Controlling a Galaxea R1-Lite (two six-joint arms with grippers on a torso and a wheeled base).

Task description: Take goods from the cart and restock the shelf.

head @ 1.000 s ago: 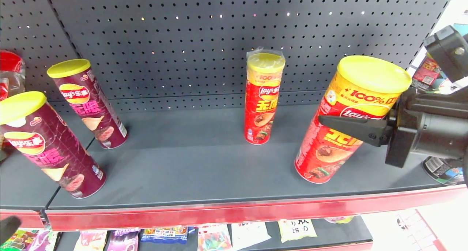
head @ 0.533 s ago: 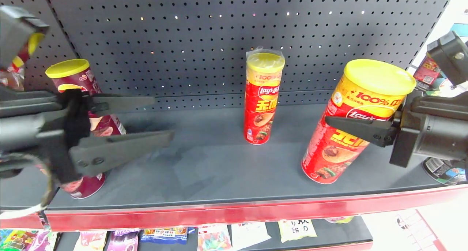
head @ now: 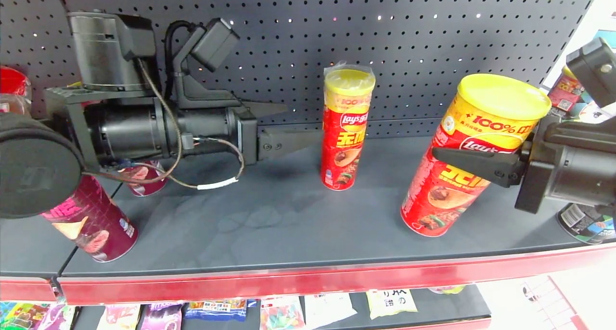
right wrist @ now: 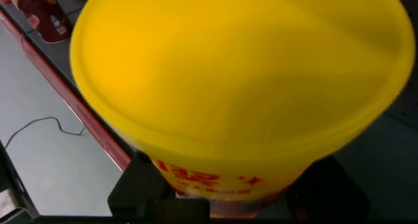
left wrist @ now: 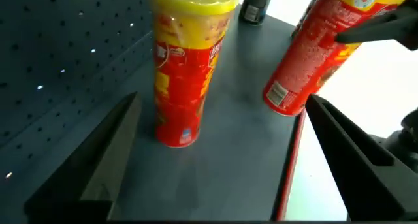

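A red chip can (head: 474, 149) with a yellow lid leans tilted over the right part of the grey shelf (head: 269, 224), with my right gripper (head: 450, 149) shut on its upper half. Its lid (right wrist: 241, 74) sits just above the right gripper's fingers. A smaller red can (head: 346, 128), plastic-wrapped at the top, stands upright at the back middle. My left gripper (head: 303, 123) stands open just left of it, level with its middle. From the left wrist, this can (left wrist: 186, 74) is ahead of the left gripper (left wrist: 223, 103), and the tilted can (left wrist: 320, 48) lies beyond.
Two maroon cans stand at the left, one (head: 96, 229) near the front and one (head: 144, 176) partly behind my left arm. A dark can (head: 584, 222) sits at the far right. The shelf has a red front lip (head: 313, 277); packets (head: 288, 310) lie below.
My left arm has swung in from the left across the shelf, its open gripper ending beside the upright red can. The right gripper with its tilted can has shifted slightly right.
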